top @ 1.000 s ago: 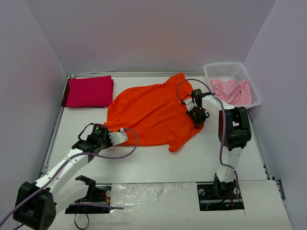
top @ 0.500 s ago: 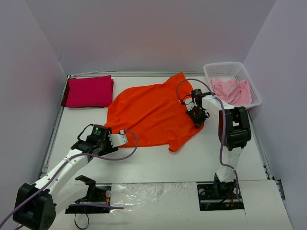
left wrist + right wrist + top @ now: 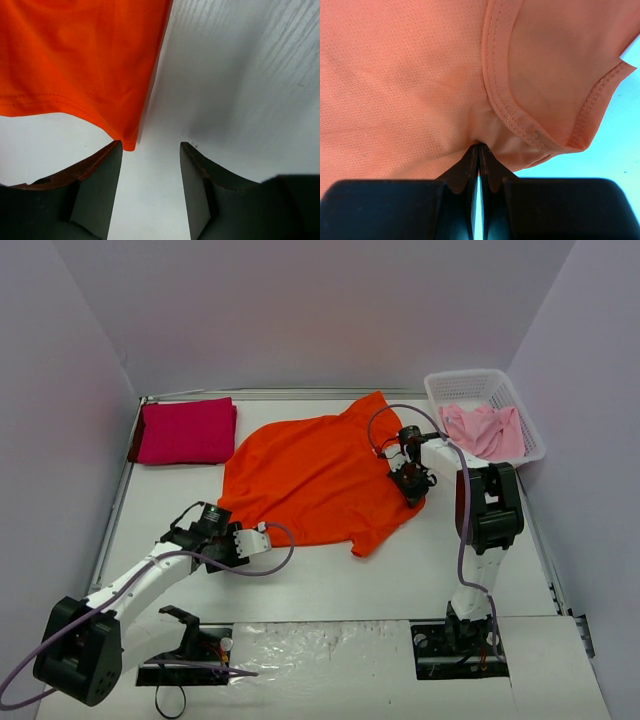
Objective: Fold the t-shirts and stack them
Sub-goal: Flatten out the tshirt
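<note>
The orange t-shirt [image 3: 320,475] lies spread flat in the middle of the table. My left gripper [image 3: 262,531] is open just off its near-left corner; in the left wrist view the hem corner [image 3: 127,142] ends in front of the left finger [image 3: 97,185], and only bare table shows in my left gripper [image 3: 150,146]. At the shirt's right edge my right gripper [image 3: 410,480] is shut on a pinch of the orange cloth [image 3: 395,75], close to a sleeve hem [image 3: 520,125]. The magenta-red t-shirt [image 3: 187,430] lies folded at the far left. The pale pink t-shirt [image 3: 482,430] is bunched in the basket.
The white lattice basket [image 3: 470,380] stands at the far right corner. Grey walls close in the table on three sides. Purple cables trail from both arms over the table, one looping by the left gripper.
My left gripper has opened at the orange shirt's near-left corner and drawn back a little toward the near edge. The right gripper and the shirt have not moved.
</note>
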